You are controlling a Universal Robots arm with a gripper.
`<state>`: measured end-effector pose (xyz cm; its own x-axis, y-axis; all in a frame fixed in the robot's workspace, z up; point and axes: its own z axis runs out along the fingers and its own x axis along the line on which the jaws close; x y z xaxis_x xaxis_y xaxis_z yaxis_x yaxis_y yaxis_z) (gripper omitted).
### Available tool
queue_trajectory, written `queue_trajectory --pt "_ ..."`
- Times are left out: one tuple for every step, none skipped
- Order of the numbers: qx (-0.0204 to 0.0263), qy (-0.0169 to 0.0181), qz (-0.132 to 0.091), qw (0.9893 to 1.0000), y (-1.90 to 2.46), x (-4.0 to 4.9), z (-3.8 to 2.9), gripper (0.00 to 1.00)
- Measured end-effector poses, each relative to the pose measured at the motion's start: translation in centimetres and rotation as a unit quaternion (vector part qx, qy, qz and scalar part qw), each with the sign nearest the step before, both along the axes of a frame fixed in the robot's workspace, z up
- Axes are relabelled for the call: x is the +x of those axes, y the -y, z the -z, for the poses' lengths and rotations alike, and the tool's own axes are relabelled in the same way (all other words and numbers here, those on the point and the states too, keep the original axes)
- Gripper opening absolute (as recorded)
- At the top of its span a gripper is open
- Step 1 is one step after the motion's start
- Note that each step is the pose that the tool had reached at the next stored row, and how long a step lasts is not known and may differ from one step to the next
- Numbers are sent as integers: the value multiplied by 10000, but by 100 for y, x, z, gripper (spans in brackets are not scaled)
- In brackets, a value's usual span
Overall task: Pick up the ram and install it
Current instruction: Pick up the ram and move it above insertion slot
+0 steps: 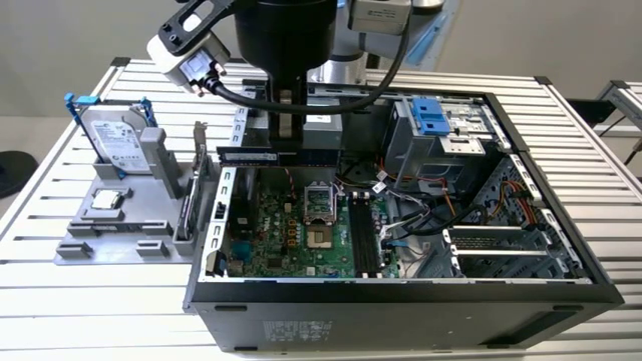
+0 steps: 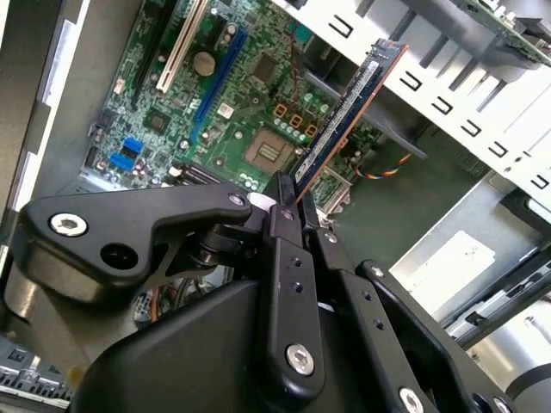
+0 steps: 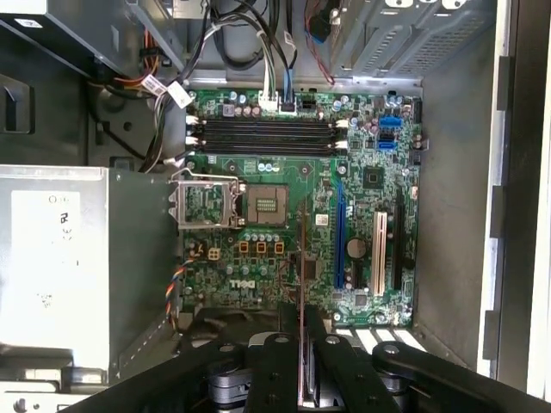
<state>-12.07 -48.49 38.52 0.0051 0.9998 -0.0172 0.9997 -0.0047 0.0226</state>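
A slatted aluminium surface (image 1: 90, 301) spanned the exterior view under bright, even light. Far behind it stood a plain pale wall (image 1: 561, 37). At the exterior view's left lay pale floor (image 1: 25, 135) with a dark round base (image 1: 12, 169). At its right edge stood a second slatted frame (image 1: 624, 98).

The arm's matte black gripper (image 2: 293, 196), in the second wrist view, is built of rounded black linkage bars (image 2: 129, 228) pinned with silver socket-head screws (image 2: 299, 359). In the exterior view, a thick black cable (image 1: 346, 100) curves beside the glossy black cylindrical wrist housing (image 1: 284, 30), near a white camera module (image 1: 180, 64) on a black bracket.
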Motion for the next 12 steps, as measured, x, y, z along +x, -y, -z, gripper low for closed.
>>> queue_trajectory --pt "0 0 0 10000 0 14 0 0" --pt "0 0 0 10000 0 27 0 0" --pt "0 0 0 10000 0 40 0 0" --pt "0 0 0 10000 0 54 0 0" --pt "0 0 0 10000 0 68 0 0" --pt "0 0 0 10000 0 82 0 0" --pt "0 -1 0 10000 0 95 0 0" --pt "0 0 0 10000 0 109 0 0" --pt "0 0 0 10000 0 123 0 0" --pt "0 0 0 10000 0 136 0 0" --pt "-1 0 0 10000 0 150 -1 0" --pt "0 0 0 10000 0 163 0 0"
